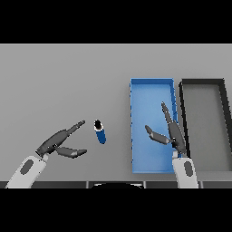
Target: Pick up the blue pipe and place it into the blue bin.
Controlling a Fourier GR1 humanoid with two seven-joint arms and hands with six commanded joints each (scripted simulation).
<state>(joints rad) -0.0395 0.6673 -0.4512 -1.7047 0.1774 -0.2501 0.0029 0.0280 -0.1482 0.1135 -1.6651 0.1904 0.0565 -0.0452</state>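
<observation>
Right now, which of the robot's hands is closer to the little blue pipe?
Left. The left hand lies open just beside the blue pipe, fingers pointing toward it. The right hand hovers farther away, over the blue bin.

We see a grey table (59, 81) — plain and flat. At its right side we find a dark bin (222, 97) with a grey floor — lying lengthwise.
</observation>
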